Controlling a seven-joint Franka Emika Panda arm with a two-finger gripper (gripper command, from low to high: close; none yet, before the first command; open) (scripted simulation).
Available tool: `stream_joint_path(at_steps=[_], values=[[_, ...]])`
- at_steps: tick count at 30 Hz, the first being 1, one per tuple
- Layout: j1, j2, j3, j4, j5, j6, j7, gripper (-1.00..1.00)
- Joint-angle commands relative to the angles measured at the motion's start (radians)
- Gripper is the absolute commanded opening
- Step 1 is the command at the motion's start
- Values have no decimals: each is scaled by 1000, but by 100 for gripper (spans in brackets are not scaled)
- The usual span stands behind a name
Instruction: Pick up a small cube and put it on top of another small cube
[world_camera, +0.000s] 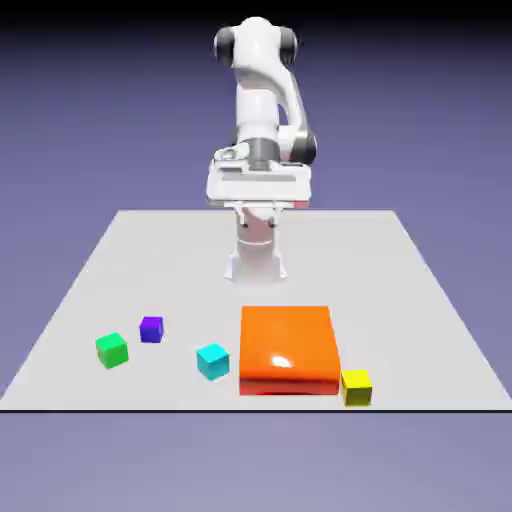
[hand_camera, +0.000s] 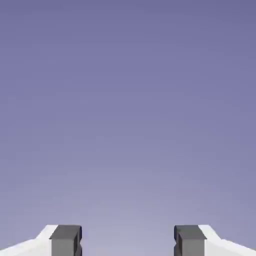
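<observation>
The tiny purple cube (world_camera: 151, 328) rests on the table toward the exterior view's left. Near the front edge at the right sits the small yellow cube (world_camera: 356, 386), just beside the orange slab's corner. My gripper (world_camera: 258, 214) hangs high near the robot's base, far from both cubes. In the hand view the gripper (hand_camera: 127, 243) is open; its grey fingertips (hand_camera: 65, 241) stand wide apart with nothing between them, and only the blue-violet backdrop shows. Neither cube appears in the hand view.
A flat orange slab (world_camera: 287, 348) lies between the two task cubes. A green cube (world_camera: 112, 349) sits left of the purple one, and a cyan cube (world_camera: 212, 360) is just left of the slab. All rest on the grey table (world_camera: 400, 290).
</observation>
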Motion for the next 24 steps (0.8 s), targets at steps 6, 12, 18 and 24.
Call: stream_joint_path(at_steps=[6, 12, 18, 24], values=[[-100, 217, -96, 71, -40, -150, -124, 0], [-199, 435, -191, 142, -79, -299, -247, 0], [-299, 652, -287, 213, -119, -449, -371, 0], [-352, 812, -281, 231, -99, -377, -418, 0]])
